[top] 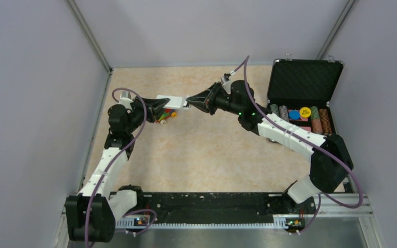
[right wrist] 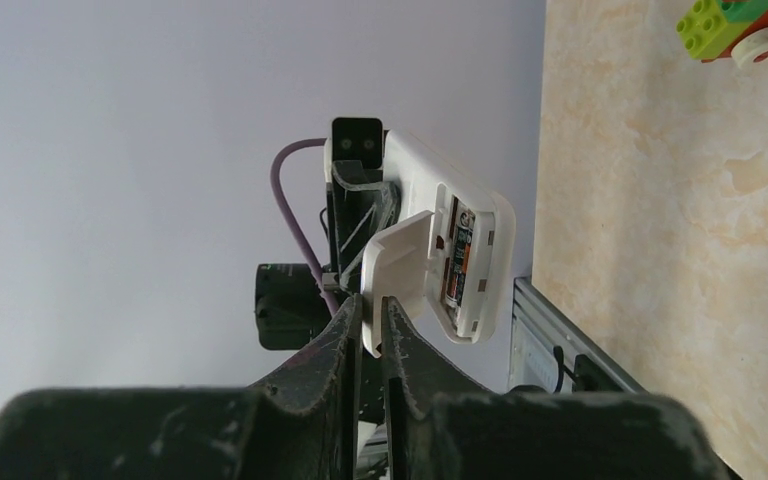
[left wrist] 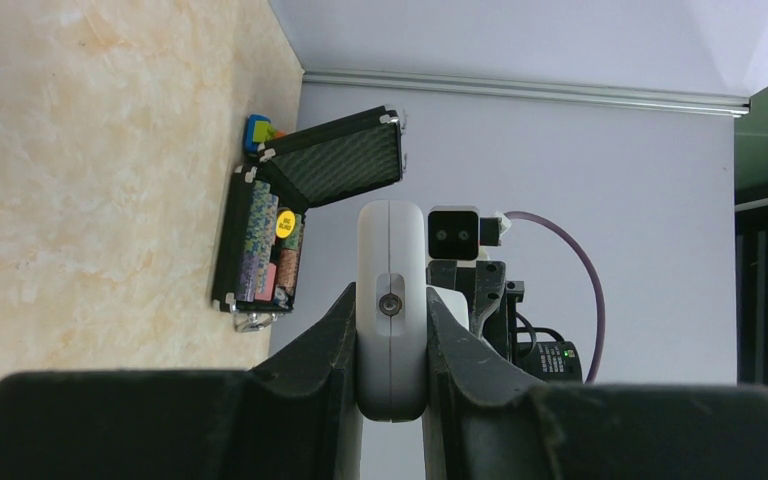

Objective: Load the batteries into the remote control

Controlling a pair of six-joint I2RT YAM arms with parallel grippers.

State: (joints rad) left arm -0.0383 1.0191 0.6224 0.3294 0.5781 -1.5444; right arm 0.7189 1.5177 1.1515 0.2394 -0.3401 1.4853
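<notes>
My left gripper (top: 161,105) is shut on the light-grey remote control (top: 171,101) and holds it in the air above the table; in the left wrist view its end (left wrist: 391,300) sits clamped between my fingers (left wrist: 332,335). My right gripper (top: 190,102) is shut on the edge of the white battery cover (right wrist: 400,268), held against the remote's open back (right wrist: 485,250). The batteries (right wrist: 458,262) lie inside the open compartment, dark with orange bands. The two grippers face each other, almost touching.
An open black case (top: 304,82) with poker chips stands at the far right, also in the left wrist view (left wrist: 260,250). A colourful toy-brick train (top: 166,117) lies under the remote, also in the right wrist view (right wrist: 735,25). A rail (top: 212,204) runs along the near edge.
</notes>
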